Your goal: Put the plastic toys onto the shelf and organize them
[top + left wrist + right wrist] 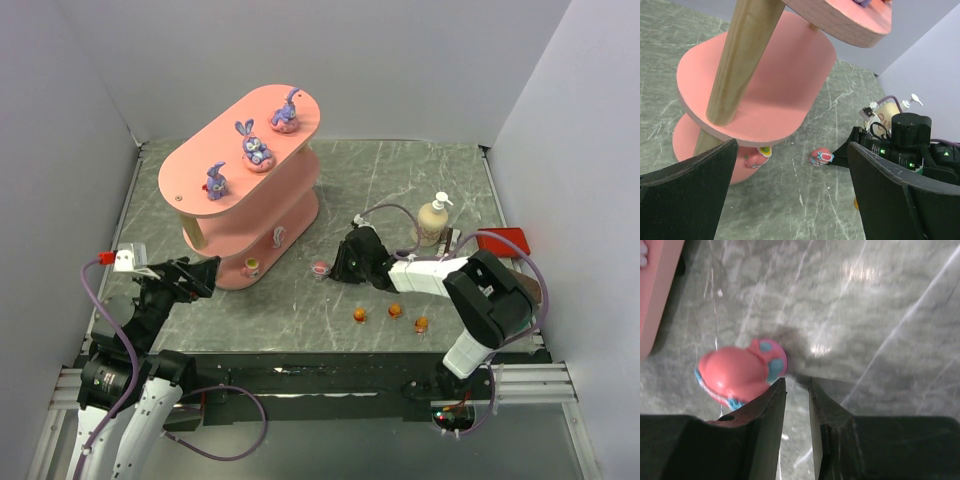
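On the grey surface (420,180) the three-tier pink shelf (200,165) carries three purple bunnies (256,147) on its top board. The left fingers (700,185) hang wide apart and empty high up, near the level of its top board. The right fingers (772,410), nearly together with nothing between them, sit low on the surface, the pink egg-like toy (737,372) lying just outside one tip. It looks light, hard and slick, likely to skid; straddling its rounded middle seems best. Three tiny orange toys (394,310) wait nearer the arms.
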Robot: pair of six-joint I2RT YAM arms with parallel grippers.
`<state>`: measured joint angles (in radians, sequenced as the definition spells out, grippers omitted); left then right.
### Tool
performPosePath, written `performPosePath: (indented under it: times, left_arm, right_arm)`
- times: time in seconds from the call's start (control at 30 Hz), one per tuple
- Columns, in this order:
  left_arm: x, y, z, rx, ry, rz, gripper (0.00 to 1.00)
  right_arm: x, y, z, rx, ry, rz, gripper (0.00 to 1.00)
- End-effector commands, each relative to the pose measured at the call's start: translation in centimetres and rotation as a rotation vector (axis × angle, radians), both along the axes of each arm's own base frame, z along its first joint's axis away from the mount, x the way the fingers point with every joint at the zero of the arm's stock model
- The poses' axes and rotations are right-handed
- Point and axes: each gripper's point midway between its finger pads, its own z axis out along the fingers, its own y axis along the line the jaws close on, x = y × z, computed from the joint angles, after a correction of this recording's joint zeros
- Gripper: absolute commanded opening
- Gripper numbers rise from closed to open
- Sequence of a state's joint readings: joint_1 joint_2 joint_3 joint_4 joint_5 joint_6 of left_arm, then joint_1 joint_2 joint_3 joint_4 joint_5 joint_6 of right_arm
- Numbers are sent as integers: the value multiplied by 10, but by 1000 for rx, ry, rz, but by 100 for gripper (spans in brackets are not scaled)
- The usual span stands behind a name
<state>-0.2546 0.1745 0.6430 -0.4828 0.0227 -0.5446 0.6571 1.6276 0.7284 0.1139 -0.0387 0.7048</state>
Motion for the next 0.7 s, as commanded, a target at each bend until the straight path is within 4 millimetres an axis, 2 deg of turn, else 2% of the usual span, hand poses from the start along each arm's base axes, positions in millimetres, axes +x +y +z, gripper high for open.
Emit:
performPosePath:
  times: [0.0,0.17,0.3,0.43,0.57,0.67]
  left_arm:
    - [5,1,4,-20,-6,17,96]
    - [6,1,3,-21,-1,20,96]
    - [6,3,3,-20,0,26,97]
    - [6,3,3,-21,-1,26,97]
    - [7,3,3,-17,-1,29,97]
    - [7,4,4,-18,-4,31,96]
  right_arm:
    - [29,2,12,1,-60,-27,33]
    - [45,6,19,9,-77,-30,33]
    - [54,1,18,-18,-74,-52,33]
    - [53,-10,15,-18,-74,-72,32]
    - [49,-11,15,-20,-67,-50,33]
    - [40,-14,14,-3,-55,-69,42]
